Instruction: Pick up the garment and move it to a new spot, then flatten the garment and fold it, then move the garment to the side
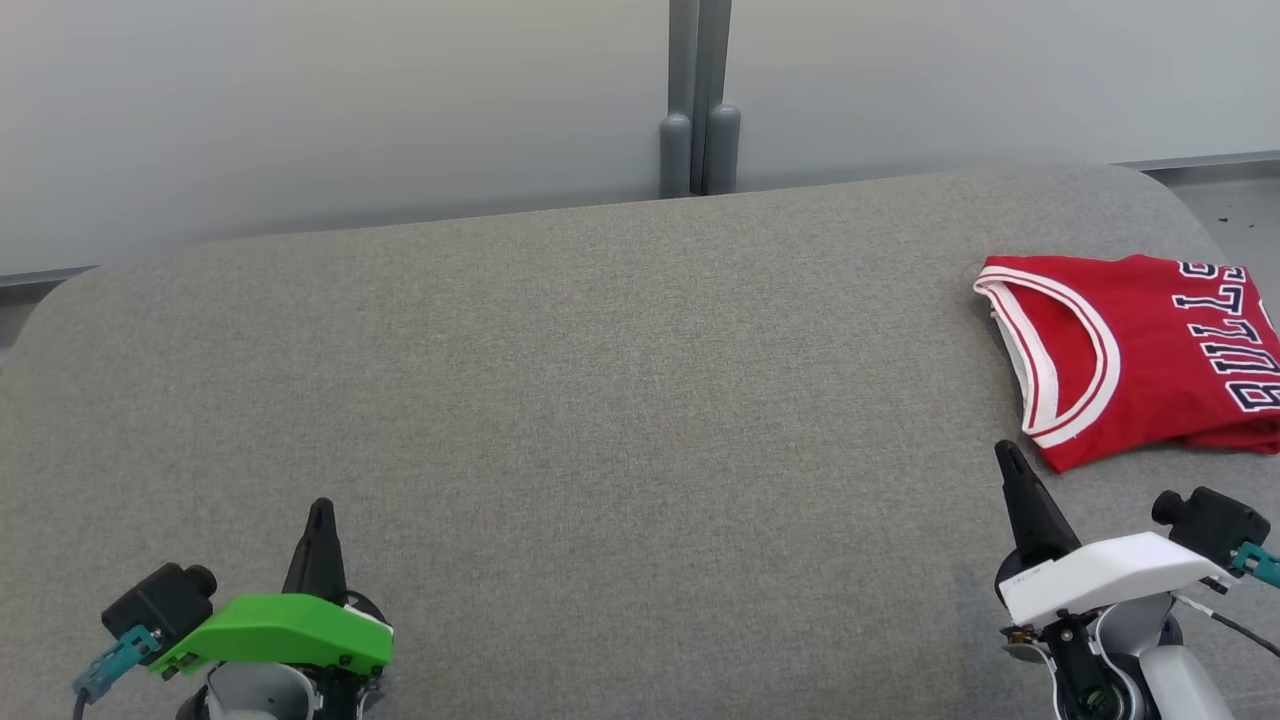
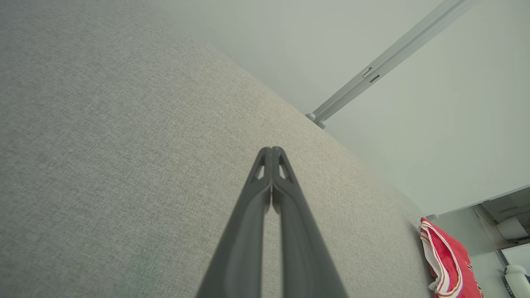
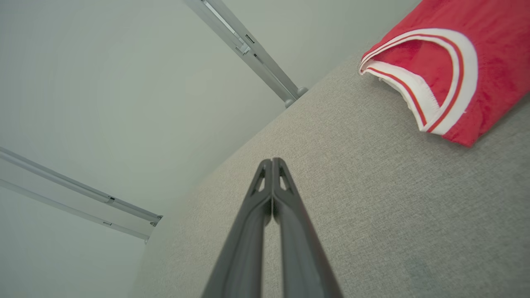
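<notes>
The garment (image 1: 1150,350) is a red jersey with white trim and dark lettering, lying folded at the right edge of the grey padded table (image 1: 600,400). It also appears in the right wrist view, garment (image 3: 476,54), at the upper right, and at the lower right of the left wrist view, garment (image 2: 449,260). My right gripper (image 1: 1003,452) is shut and empty, its tip just short of the jersey's near left corner. My left gripper (image 1: 321,506) rests shut and empty at the lower left, far from the jersey. Both pairs of fingers press together in the wrist views: left gripper (image 2: 272,149), right gripper (image 3: 272,160).
A pale partition wall with a grey post (image 1: 698,100) stands behind the table. The table's corners are rounded. Floor and a few objects (image 2: 513,231) show past the right end.
</notes>
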You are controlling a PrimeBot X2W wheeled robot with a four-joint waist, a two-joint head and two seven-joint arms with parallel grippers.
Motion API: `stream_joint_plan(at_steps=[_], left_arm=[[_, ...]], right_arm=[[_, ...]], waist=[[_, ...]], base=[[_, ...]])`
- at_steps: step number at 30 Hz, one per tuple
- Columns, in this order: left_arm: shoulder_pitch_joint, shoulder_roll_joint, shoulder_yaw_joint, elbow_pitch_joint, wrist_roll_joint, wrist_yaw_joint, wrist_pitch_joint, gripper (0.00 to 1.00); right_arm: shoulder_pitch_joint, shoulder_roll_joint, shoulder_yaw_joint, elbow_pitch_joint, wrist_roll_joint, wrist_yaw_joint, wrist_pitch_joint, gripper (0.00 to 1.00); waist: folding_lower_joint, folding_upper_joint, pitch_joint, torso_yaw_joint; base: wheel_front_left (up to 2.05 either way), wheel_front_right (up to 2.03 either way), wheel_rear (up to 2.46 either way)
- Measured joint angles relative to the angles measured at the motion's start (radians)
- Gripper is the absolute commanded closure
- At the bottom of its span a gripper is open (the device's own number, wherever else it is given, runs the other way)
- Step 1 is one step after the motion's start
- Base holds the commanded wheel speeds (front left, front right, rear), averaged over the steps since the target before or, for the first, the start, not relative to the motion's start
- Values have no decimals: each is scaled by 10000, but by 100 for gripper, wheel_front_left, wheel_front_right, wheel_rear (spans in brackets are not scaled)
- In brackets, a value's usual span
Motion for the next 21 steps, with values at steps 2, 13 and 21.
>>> stream_joint_plan(at_steps=[2, 13, 21], left_arm=[[-56, -69, 75, 29, -261, -65, 81, 100], [-278, -270, 523, 159, -1262, -414, 372, 100], [-459, -449, 813, 209, -2002, -646, 569, 100]], right_arm=[[-71, -21, -29, 36, 303, 0, 35, 100], [-269, -128, -144, 295, 1741, 0, 196, 100], [-443, -228, -198, 456, 2736, 0, 284, 100]], waist=[[0, 0, 7, -2], [0, 0, 42, -15], [0, 0, 69, -24]], base=[[0, 0, 0], [0, 0, 0], [0, 0, 0]])
